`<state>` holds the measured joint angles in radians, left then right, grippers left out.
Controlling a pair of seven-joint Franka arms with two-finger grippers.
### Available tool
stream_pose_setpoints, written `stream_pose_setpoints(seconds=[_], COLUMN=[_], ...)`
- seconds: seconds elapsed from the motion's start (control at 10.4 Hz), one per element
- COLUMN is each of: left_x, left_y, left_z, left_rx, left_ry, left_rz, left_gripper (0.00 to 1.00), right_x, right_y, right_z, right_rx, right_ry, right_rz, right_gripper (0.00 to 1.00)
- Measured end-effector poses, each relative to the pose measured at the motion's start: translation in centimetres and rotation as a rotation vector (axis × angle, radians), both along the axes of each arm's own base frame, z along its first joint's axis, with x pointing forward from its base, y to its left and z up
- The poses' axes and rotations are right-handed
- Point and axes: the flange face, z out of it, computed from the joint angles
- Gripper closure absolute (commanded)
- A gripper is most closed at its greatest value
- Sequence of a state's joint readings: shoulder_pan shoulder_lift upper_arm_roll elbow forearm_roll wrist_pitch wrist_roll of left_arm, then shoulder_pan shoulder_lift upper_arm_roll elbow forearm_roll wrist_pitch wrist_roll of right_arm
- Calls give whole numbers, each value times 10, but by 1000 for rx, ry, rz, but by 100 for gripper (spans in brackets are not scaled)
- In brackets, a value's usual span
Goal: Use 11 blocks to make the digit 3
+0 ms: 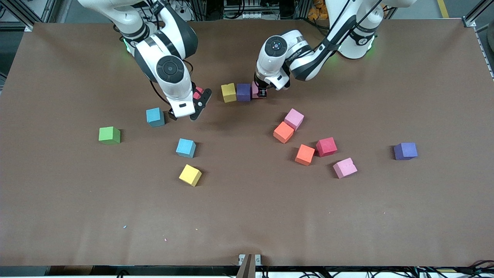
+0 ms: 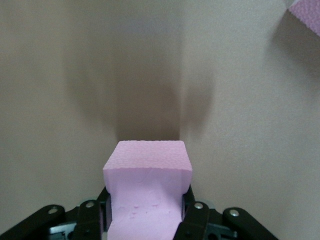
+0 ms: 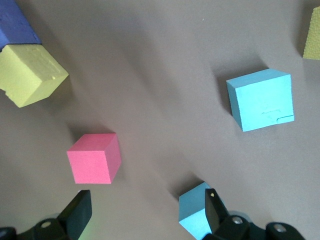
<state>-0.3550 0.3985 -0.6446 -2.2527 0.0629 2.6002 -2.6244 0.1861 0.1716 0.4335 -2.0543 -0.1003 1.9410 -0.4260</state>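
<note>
Front view, right arm's end first: right gripper point(image 1: 184, 112) hangs with jaws spread, empty, over bare table beside a light blue foam cube point(image 1: 155, 117). Mid-table, a yellow foam cube point(image 1: 228, 92) touches a purple foam cube point(image 1: 243, 92); left gripper point(image 1: 262, 92) clamps a pink foam cube point(image 2: 147, 192) just beside the purple one.

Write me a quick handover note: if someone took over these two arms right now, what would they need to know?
Left gripper: shut on a pink block, at the end of a row with the yellow block and purple block.
Right gripper: open, empty, over the table beside a light blue block and a red block.
Done: the row's two blocks, the pink one not yet released.
Left: the other blocks lie scattered; the digit is mostly unbuilt.
</note>
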Motion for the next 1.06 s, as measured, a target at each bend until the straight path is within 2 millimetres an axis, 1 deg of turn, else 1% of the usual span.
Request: stream_pose_setpoints(seconds=[0.19,0.48,0.77,0.86,1.06], left_x=[-1,-7,3,4,2], left_y=[-1,-4,-6,-7,-8], left_z=[0,-9,-12,-13,-16], left_rx=[-3,20,19,19,20], left_ry=[-1,-24,-43,-42,-37], left_rz=[0,-9,-13,-13,-16], left_gripper=[100,100,100,100,100], right_x=[2,6,12,13,15], right_y=[6,4,6,5,-2], right_z=[9,14,30,32,30], right_rx=[12,17,17,10,-2], right_ry=[0,8,0,9,27], right_rz=[48,97,96,95,91], right_gripper=[0,0,0,0,0])
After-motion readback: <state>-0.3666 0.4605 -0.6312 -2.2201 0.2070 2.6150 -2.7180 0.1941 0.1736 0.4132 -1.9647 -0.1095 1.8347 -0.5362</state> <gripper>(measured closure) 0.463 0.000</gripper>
